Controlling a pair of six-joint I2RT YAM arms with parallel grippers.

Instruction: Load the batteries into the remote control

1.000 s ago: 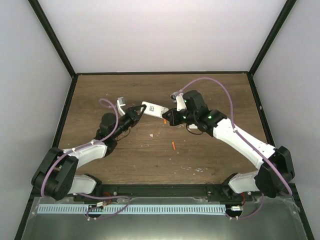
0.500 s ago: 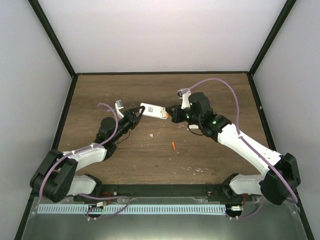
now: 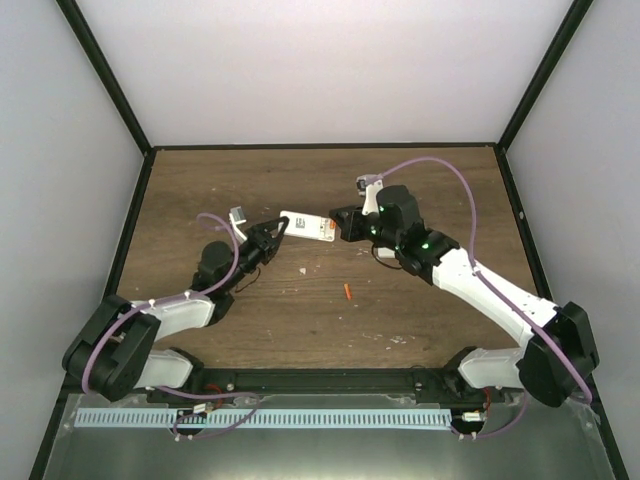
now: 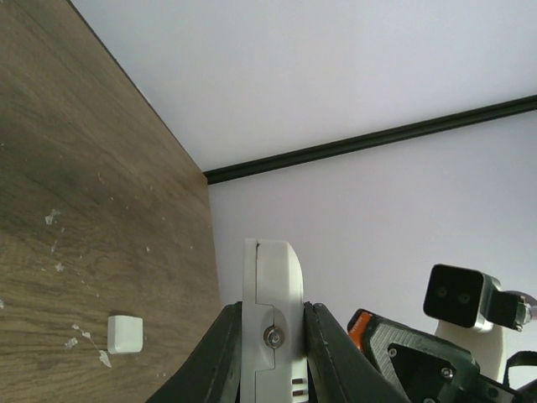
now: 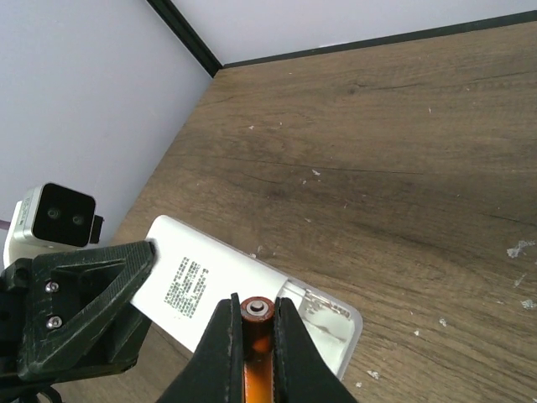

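Top view: the left fingers (image 3: pixel 272 233) are clamping the remote control (image 3: pixel 310 227) over the tabletop (image 3: pixel 420 180). Its long axis is running left-right toward the right fingers (image 3: pixel 347 224), and a loose battery (image 3: pixel 346 292) is lying nearby.

Left wrist: a white cover piece (image 4: pixel 125 334) is lying on the wood.

Right wrist: the right fingers are pinching a second battery (image 5: pixel 256 353), pointing it at the remote's open compartment.

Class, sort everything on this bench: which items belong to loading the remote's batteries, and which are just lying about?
Belongs to the job:
remote control in the left gripper; battery in the right gripper; second battery loose on the table; small white cover piece.

Just lying about:
pale crumbs.
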